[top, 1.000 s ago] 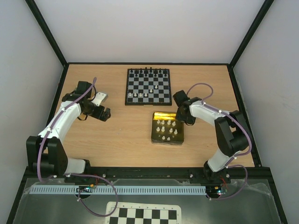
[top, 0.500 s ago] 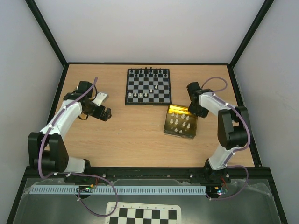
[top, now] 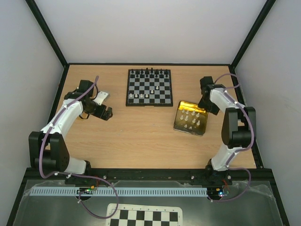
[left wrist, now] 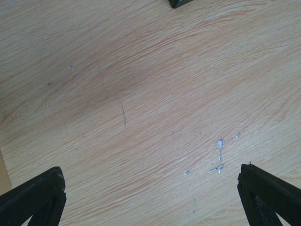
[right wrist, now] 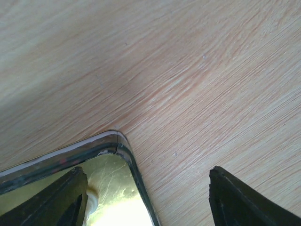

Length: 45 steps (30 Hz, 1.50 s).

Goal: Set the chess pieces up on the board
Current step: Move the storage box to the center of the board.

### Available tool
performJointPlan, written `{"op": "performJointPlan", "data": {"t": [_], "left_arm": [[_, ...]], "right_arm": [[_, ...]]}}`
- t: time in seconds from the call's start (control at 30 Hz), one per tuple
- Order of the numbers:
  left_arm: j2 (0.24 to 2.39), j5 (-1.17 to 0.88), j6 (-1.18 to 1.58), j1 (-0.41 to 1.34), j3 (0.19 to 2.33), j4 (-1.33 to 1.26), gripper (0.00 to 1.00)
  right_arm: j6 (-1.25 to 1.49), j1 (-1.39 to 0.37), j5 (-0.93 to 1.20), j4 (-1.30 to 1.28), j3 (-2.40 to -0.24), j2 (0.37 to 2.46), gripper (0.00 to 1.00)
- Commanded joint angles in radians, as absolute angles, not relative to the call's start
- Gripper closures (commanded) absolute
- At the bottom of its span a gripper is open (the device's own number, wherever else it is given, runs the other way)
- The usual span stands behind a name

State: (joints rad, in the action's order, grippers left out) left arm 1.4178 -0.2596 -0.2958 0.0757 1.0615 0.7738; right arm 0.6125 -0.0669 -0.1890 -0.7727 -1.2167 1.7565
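Note:
The board (top: 162, 89) lies at the far middle of the table, with black chessmen along its far row and a few white chess pieces (top: 142, 96) near its front. Several more white chess pieces (top: 190, 118) stand in a gold tin tray (top: 183, 105) to the board's right. My right gripper (top: 203, 109) is at the tray's far right corner. In the right wrist view it (right wrist: 148, 197) is open astride the tray's corner rim (right wrist: 123, 149), one finger inside by a white piece (right wrist: 92, 203), the other over bare wood. My left gripper (top: 108, 114) (left wrist: 150, 193) hangs wide open over bare table, left of the board.
Black rails and white walls bound the table on three sides. A corner of the board (left wrist: 181, 2) shows at the top of the left wrist view. A loose black-and-white checker sheet (top: 143, 216) lies below the arm bases, off the table.
The gold tray with its pieces has slid right and turned, drawn along by my right gripper, whose jaws have now opened wider. The left arm has barely moved.

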Motion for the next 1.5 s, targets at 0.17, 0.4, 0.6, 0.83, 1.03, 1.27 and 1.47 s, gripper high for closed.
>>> {"op": "performJointPlan", "data": {"t": [0.17,0.4,0.6,0.83,1.03,1.27,1.47], "left_arm": [[1.443,-0.298,-0.302,0.081,1.084,0.779,0.01],[1.456,-0.306,-0.285,0.09,1.084,0.772,0.01],[1.448,-0.294,-0.281,0.095,1.088,0.774,0.01],[1.442,-0.286,-0.279,0.095,1.081,0.774,0.01],[1.445,-0.295,-0.271,0.095,1.073,0.765,0.01],[1.441,-0.292,-0.272,0.095,1.075,0.767,0.01],[1.437,-0.291,-0.273,0.095,1.072,0.772,0.01]], "right_arm": [[0.586,-0.091,-0.167,-0.861,-1.26,1.614,0.27],[0.586,-0.322,-0.118,-0.896,-1.375,1.666,0.31],[0.606,-0.456,-0.052,-0.888,-1.464,1.773,0.37],[0.631,-0.579,0.048,-0.838,-1.422,1.794,0.41],[0.677,-0.665,0.084,-0.797,-1.359,1.798,0.42],[0.704,-0.684,0.087,-0.75,-1.256,1.78,0.42],[0.696,-0.684,0.047,-0.743,-1.214,1.781,0.42]]}}
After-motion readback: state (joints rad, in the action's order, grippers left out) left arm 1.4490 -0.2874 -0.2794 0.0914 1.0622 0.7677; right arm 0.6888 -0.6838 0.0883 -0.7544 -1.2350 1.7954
